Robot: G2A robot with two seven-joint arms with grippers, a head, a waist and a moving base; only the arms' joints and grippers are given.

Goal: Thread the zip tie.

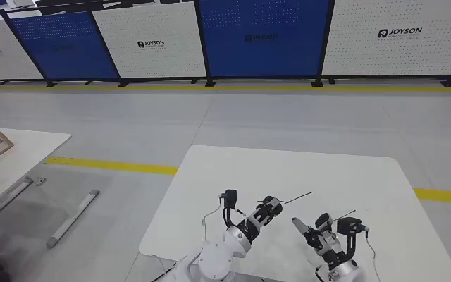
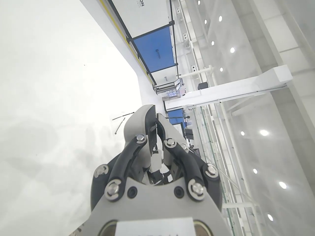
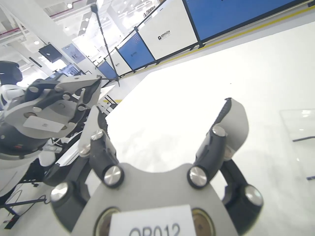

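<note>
Zip tie (image 3: 105, 42) is clamped by one end in the left claw (image 3: 97, 82), pads pressed together on it. Its long axis runs straight out from the tips, slanting toward the right arm's side above the table (image 1: 317, 169), with what looks like the head at the free end. Right claw (image 3: 163, 108) hangs just beside, jaws wide apart, holding nothing. The free end lies just ahead of it, so the right arm seems best placed to catch it.

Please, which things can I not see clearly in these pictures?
- Top view: the zip tie in the left gripper is too thin to tell whether it is threaded.
- Left wrist view: the shut gripper itself hides where it clamps the zip tie.
- Right wrist view: a clear flat thing is cut off by the edge.
</note>
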